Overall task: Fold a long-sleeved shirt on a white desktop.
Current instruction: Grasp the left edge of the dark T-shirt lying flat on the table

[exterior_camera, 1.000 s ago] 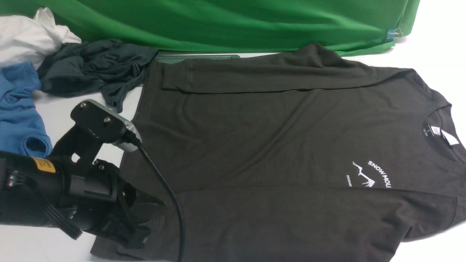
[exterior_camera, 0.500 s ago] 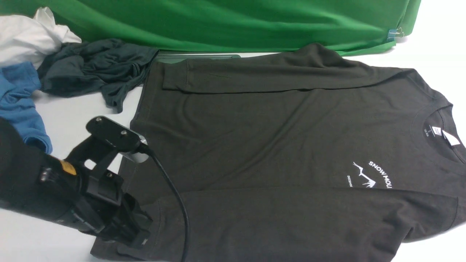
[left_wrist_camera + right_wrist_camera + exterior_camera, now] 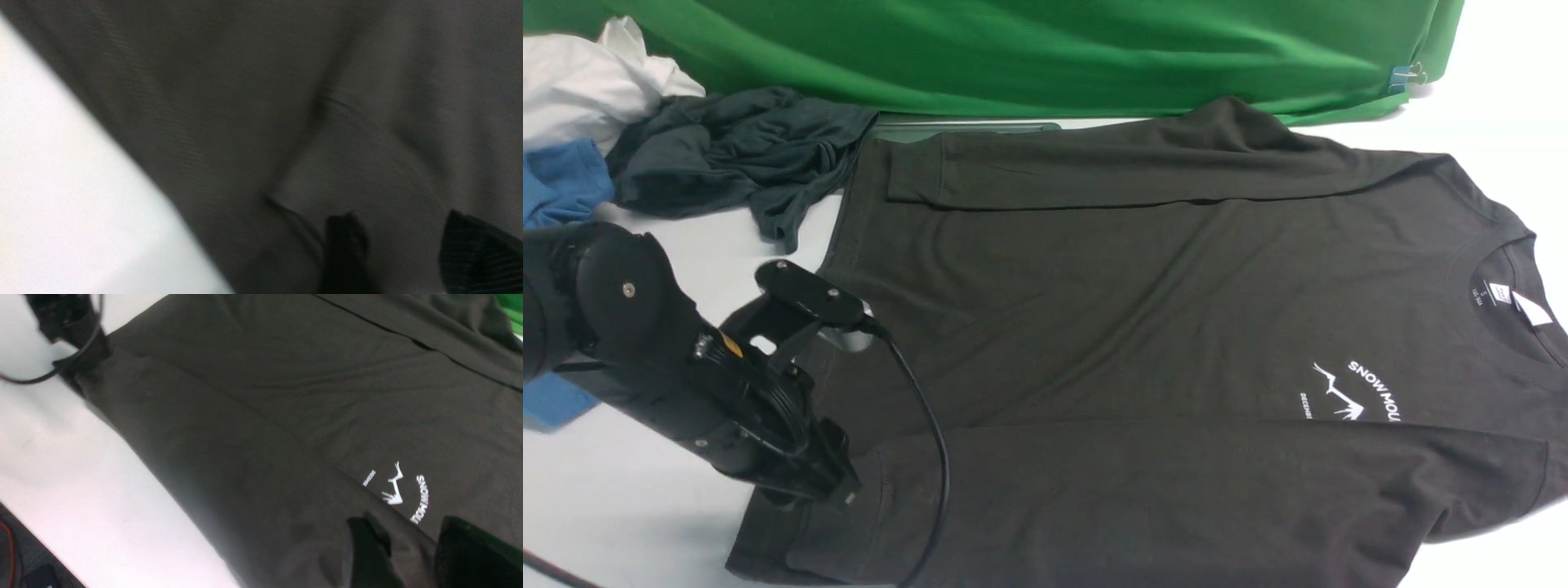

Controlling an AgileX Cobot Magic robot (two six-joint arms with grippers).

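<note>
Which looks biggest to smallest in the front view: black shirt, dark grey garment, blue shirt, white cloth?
1. black long-sleeved shirt, by far.
2. dark grey garment.
3. white cloth and blue shirt: unranked; both run off the frame, the blue one partly hidden behind the left arm.

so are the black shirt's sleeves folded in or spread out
Folded in: far sleeve and near sleeve both lie over the long-sleeved shirt body, which lies flat.
</note>
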